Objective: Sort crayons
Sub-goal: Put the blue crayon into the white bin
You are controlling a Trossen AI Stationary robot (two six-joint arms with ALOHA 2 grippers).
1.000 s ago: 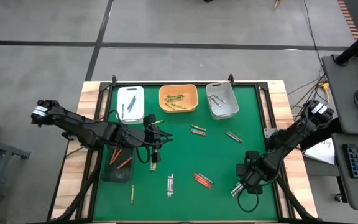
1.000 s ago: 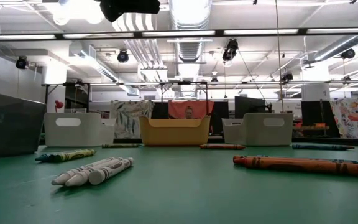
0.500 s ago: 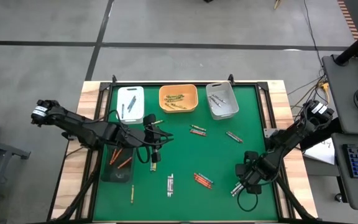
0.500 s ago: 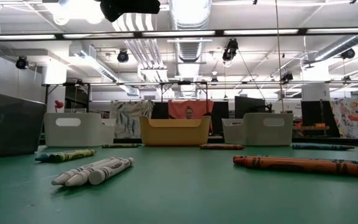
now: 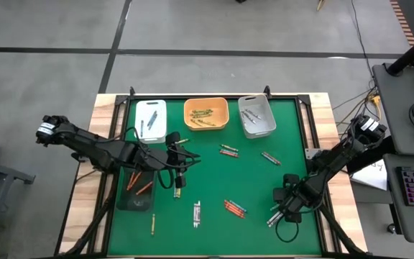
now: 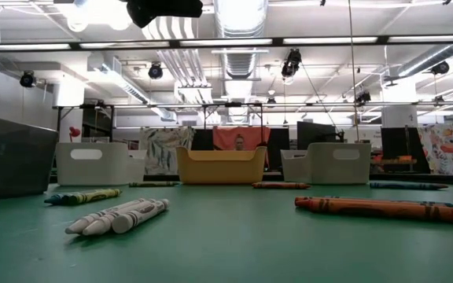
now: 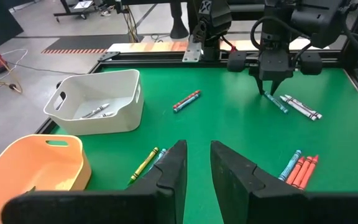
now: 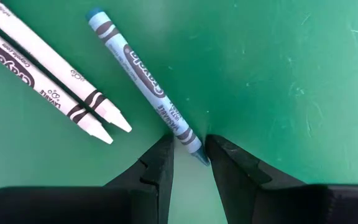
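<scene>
Green felt table (image 5: 250, 180), seen from overhead, left to right. Left gripper (image 5: 177, 188) is raised near the table's 9 o'clock side, just at 3 o'clock of a dark rectangular tray (image 5: 136, 193) holding red-orange crayons; in the left wrist view its dark fingers (image 7: 173, 168) stand a narrow gap apart with nothing between them. A white rectangular tray (image 5: 151, 116) at 11 o'clock holds dark crayons, an orange plastic bin (image 5: 206, 113) at 12 o'clock holds yellow-olive crayons, and a pale grey plastic bin (image 5: 256, 116) at 1 o'clock holds grey-white ones. Loose crayons on the felt: a yellow-olive stick (image 5: 152, 224) at 7 o'clock, a grey-white trio (image 5: 197, 213) at 6 o'clock, a red-orange cluster (image 5: 233, 208) just to their right, a mixed trio (image 5: 228, 150) near centre, and a red and blue pair at 3 o'clock of centre. Right gripper (image 5: 274, 218) is down at the table's 5 o'clock corner. In the right wrist view its fingers (image 8: 159, 163) straddle the lower end of a light blue paper-wrapped crayon (image 8: 143, 79) lying flat on the felt; jaws partly spread, close on both sides, firm pinch cannot be told. Two white paper-wrapped crayons (image 8: 48, 81) lie just beside the blue one, side by side.
</scene>
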